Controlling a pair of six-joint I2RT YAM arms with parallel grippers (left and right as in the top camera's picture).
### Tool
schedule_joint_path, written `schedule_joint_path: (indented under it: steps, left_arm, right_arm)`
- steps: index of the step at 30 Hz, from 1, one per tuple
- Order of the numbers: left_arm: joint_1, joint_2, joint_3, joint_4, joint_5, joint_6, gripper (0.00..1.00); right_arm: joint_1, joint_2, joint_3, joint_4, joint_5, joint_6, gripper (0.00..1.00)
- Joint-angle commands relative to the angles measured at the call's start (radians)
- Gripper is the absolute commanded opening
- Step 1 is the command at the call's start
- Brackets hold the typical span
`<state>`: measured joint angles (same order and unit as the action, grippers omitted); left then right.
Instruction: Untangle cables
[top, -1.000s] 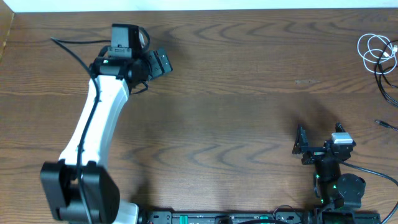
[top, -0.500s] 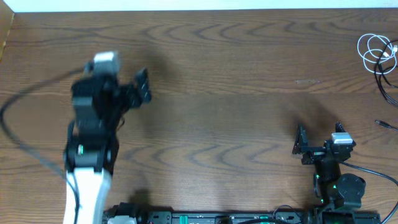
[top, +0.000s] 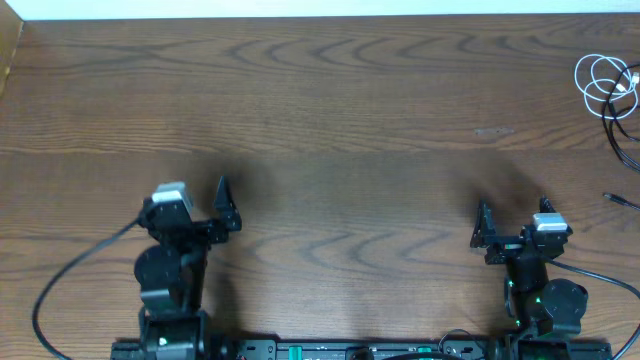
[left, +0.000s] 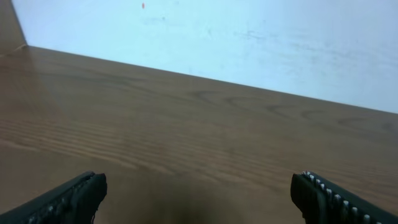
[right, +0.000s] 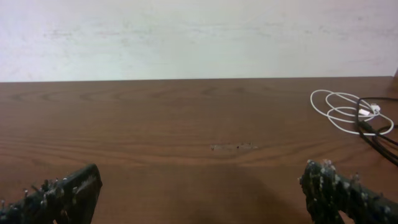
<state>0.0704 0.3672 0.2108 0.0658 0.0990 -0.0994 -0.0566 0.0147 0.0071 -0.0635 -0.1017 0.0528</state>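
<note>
Nothing readable is showing in any of the three views: no word, number, brand or sign is standing out on the table (top: 350, 130) or on the wall (right: 186, 37) (small marks are showing on the black rail (top: 330, 351) at the table's near edge, but they are appearing too tiny to make out).
</note>
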Motion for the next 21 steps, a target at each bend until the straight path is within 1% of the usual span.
schedule_joint_path:
  steps: [1,10,15,18,21]
  left_arm:
    - [0.005,-0.101,-0.064,0.012,-0.049,0.017,0.99]
    - [0.0,-0.282,-0.157,0.011,-0.123,0.032,0.99]
    - [0.0,-0.331,-0.197,0.011,-0.142,0.047,0.99]
    - [0.0,-0.365,-0.207,-0.036,-0.141,0.047,0.99]
    - [0.0,-0.366,-0.207,-0.044,-0.142,0.051,0.99]
  right_arm:
    - [0.007,-0.006,-0.002,-0.003,-0.01,0.013,0.99]
    - [0.007,-0.006,-0.002,-0.003,-0.01,0.013,0.99]
    - [0.007,-0.006,-0.002,-0.003,-0.01,0.013,0.99]
    - [0.007,-0.006,-0.002,-0.003,-0.01,0.013,0.99]
    - [0.007,-0.006,-0.002,-0.003,-0.01,0.013,0.99]
